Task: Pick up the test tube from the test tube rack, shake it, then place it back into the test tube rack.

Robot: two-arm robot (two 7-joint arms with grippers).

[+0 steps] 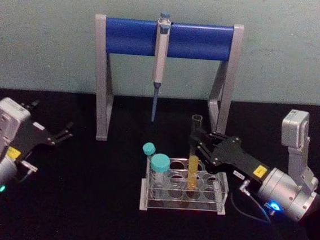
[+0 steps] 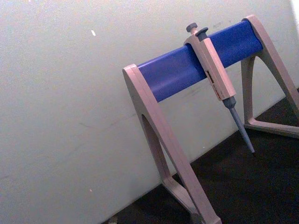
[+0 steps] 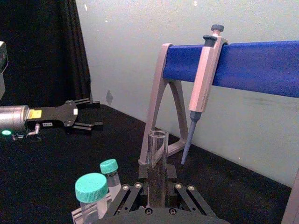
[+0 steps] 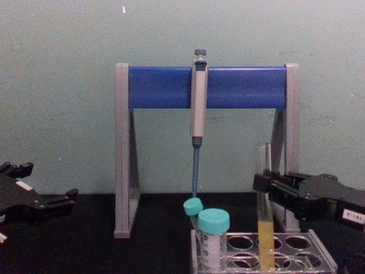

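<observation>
Head view showed the right gripper (image 1: 196, 141) clamped on the test tube (image 1: 192, 177), seated below it in the test tube rack (image 1: 222, 189); only release seemingly remained, left gripper (image 1: 65, 132) parked far off, jaws apart.

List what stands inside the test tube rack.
The test tube with yellow liquid and two teal-capped tubes stand in the test tube rack's holes. The right pincer is at the tube's upper part. The pincer covers part of the rack's back edge.

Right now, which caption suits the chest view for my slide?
Right gripper grasps the test tube standing in the test tube rack, beside teal-capped tubes, below a pipette on its stand.
</observation>
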